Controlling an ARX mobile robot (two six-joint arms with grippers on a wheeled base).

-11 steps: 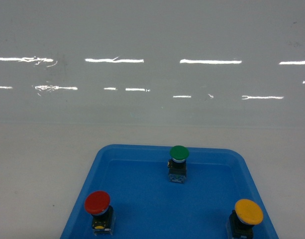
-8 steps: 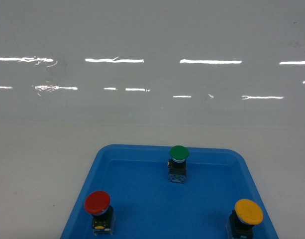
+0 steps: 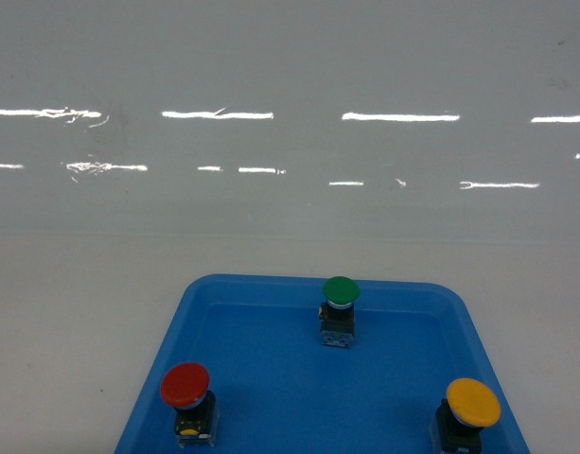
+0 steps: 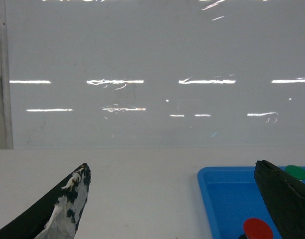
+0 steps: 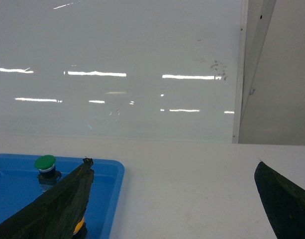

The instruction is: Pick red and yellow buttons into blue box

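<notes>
**Waiting at the tray: nothing lifted yet**

Comparing the head views, I find no change in the last moment: all three buttons sit where they sat, so the task has not started in any visible way.

Item 1. Red button (image 3: 185, 385): glossy domed cap on a short black blocky body, upright at the near left of the shallow blue tray (image 3: 271, 397). Untouched.

Item 2. Yellow button (image 3: 473, 402): same build, smooth rounded cap, upright at the near right of the tray, well apart from the red one. Untouched.

Item 3. Green button (image 3: 341, 290): same form, at the far middle of the tray. Not mine to move.

Item 4. Tray: smooth moulded plastic, low rolled rim, rounded corners, on a matt white bench (image 3: 72, 331) before a shiny pale wall (image 3: 290, 57).

Item 5. Left tool (image 4: 172, 199): fingers spread wide, holding nothing, left of the tray.

Item 6. Right tool (image 5: 172, 199): spread wide, empty, to the tray's right.

Item 7. Blue box: not in any view.
</notes>
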